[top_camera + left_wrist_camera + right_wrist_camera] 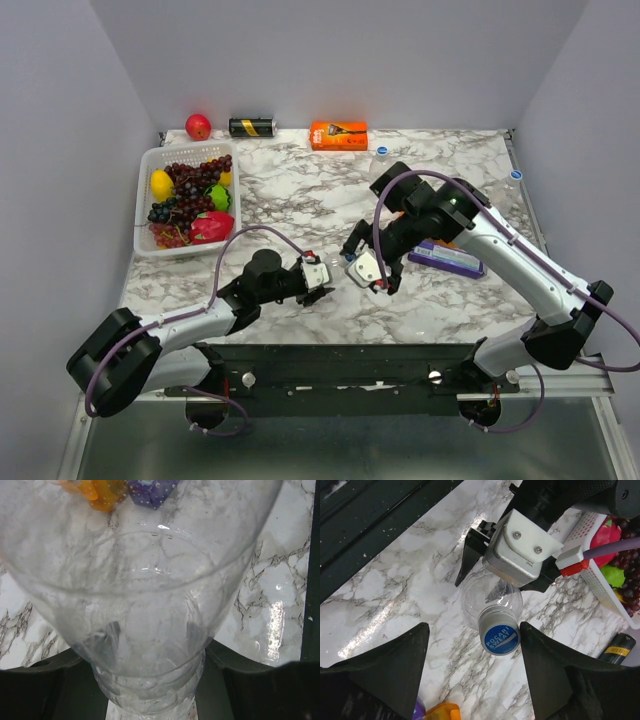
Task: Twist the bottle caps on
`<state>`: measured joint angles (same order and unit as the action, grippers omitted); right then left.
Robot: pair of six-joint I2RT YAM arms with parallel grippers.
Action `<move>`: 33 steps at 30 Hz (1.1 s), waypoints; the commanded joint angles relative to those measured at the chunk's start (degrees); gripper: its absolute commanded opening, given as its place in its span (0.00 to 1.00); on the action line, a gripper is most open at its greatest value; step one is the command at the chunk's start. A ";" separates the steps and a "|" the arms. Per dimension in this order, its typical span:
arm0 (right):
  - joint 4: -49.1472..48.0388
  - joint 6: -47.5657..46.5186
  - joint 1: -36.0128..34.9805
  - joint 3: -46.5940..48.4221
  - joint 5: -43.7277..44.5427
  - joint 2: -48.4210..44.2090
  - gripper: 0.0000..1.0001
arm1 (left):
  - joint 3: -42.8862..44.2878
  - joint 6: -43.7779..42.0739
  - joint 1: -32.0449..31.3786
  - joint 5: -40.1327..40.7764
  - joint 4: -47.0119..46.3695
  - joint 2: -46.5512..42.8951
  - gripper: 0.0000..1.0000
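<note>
My left gripper (pixel 322 280) is shut on a clear bottle (pixel 150 595) and holds it at its lower body near the table's middle. The bottle fills the left wrist view, with the black fingers (pixel 40 690) on either side. In the right wrist view the bottle (pixel 485 597) has a blue cap (pixel 499 636) sitting on its neck. My right gripper (pixel 472 630) is open above it, and the cap lies between its fingers, close to the right finger (pixel 540 650). Two more blue caps (pixel 382 151) (pixel 516 174) show further back. I cannot tell whether they sit on bottles.
A white basket (pixel 146 170) of fruit stands at the back left. A red apple (pixel 198 126), a black-and-gold can (pixel 252 127) and an orange box (pixel 338 134) line the back edge. A purple box (pixel 447 258) lies under the right arm.
</note>
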<state>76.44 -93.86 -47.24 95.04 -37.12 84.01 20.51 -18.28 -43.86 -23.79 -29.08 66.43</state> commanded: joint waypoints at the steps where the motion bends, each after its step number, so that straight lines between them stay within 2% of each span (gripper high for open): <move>1: 5.31 2.54 0.05 -3.11 2.05 -1.56 0.81 | 1.72 3.95 1.58 -0.38 -2.21 -0.16 0.00; 6: 1.61 6.22 0.05 -5.30 5.22 -1.83 0.82 | 2.16 7.47 2.72 -1.17 -2.47 -0.25 0.00; 13: -1.82 12.03 0.05 -5.57 8.47 -0.51 0.83 | 1.99 8.26 3.07 -1.52 -2.91 -0.69 0.00; 29: 2.75 15.11 0.05 -9.27 10.67 -4.82 0.83 | 1.37 13.36 4.83 1.29 -5.72 -0.17 0.00; 33: -5.16 26.33 1.45 -4.54 11.12 -3.86 0.80 | 1.46 12.22 4.83 -0.11 -4.85 -0.17 0.00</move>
<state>74.87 -76.99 -46.89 85.95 -26.22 80.64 20.58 -6.31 -39.33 -23.88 -32.08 66.54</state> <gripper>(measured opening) 0.812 0.630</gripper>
